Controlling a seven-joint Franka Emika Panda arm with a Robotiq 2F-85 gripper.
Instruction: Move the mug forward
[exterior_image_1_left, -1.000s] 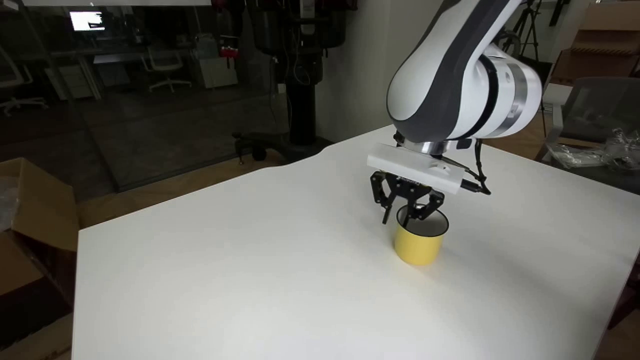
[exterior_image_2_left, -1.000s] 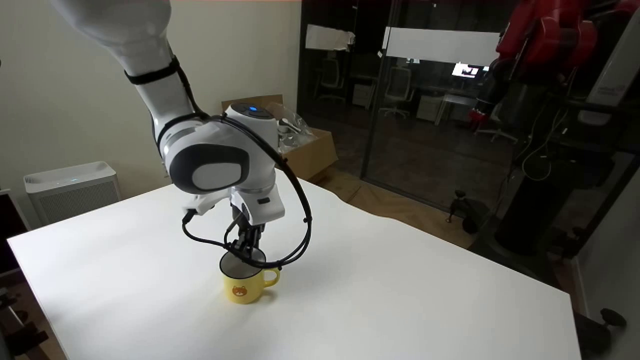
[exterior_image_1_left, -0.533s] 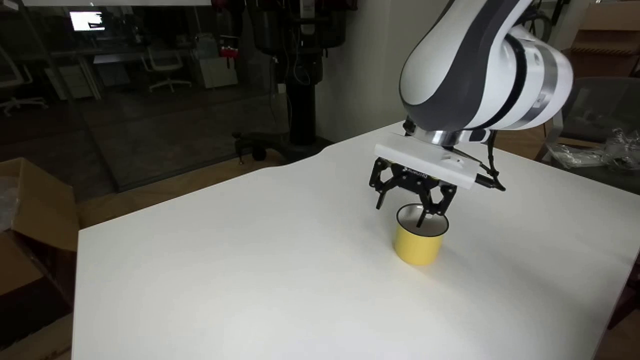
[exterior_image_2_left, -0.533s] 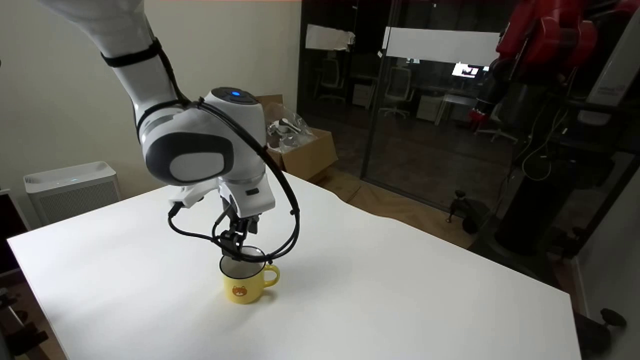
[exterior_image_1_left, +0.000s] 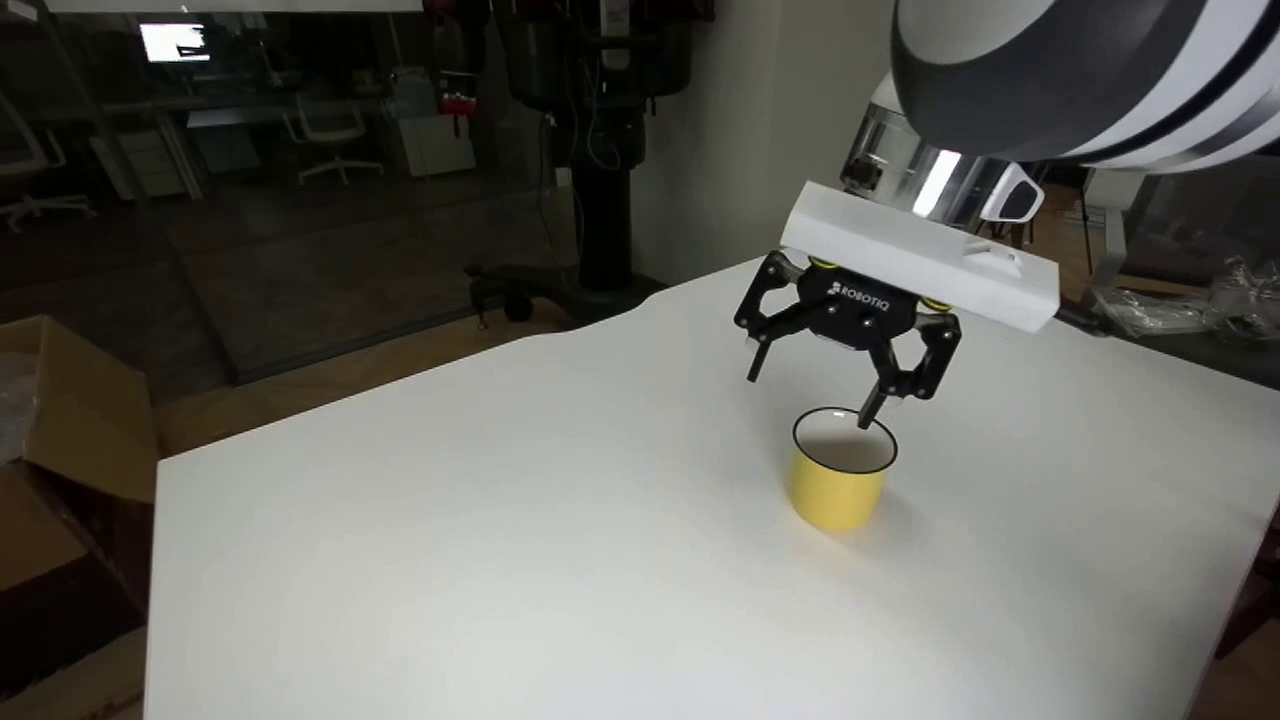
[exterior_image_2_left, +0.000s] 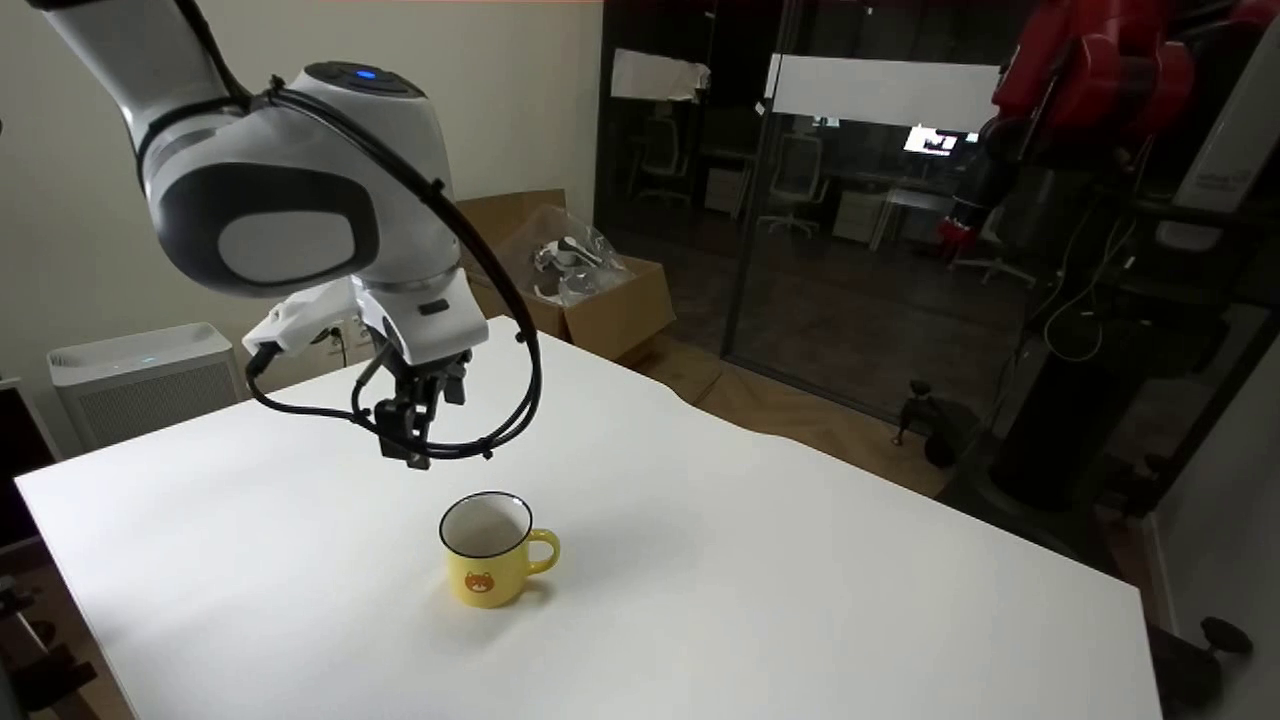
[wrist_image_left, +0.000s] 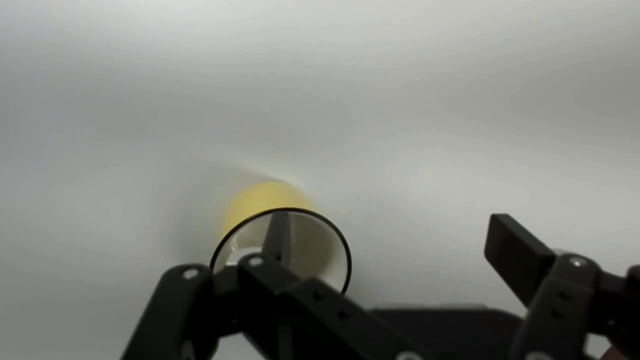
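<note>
The yellow mug (exterior_image_1_left: 838, 497) stands upright on the white table (exterior_image_1_left: 450, 540), pale inside with a dark rim line. Its handle (exterior_image_2_left: 545, 550) and a small orange animal face (exterior_image_2_left: 479, 582) show in an exterior view. My gripper (exterior_image_1_left: 808, 402) hangs above the mug, jaws spread wide and nothing between them. Seen from the wrist, one finger (wrist_image_left: 279, 235) overlaps the mug's mouth, while the opposite finger (wrist_image_left: 520, 255) is over bare table to the right. The gripper appears raised clear of the mug (exterior_image_2_left: 487, 575), whose handle is out of sight in the wrist view.
A cardboard box (exterior_image_2_left: 620, 310) with plastic-wrapped items stands on the floor beyond the table. The table's edge has a wavy stretch (exterior_image_2_left: 720, 412). Behind it are a glass wall and a dark wheeled stand (exterior_image_1_left: 605, 220).
The jaws have spread from a narrow gap at the mug's wall to wide. My gripper has risen and drawn away from the mug, its finger leaving the mouth. The mug has not moved.
</note>
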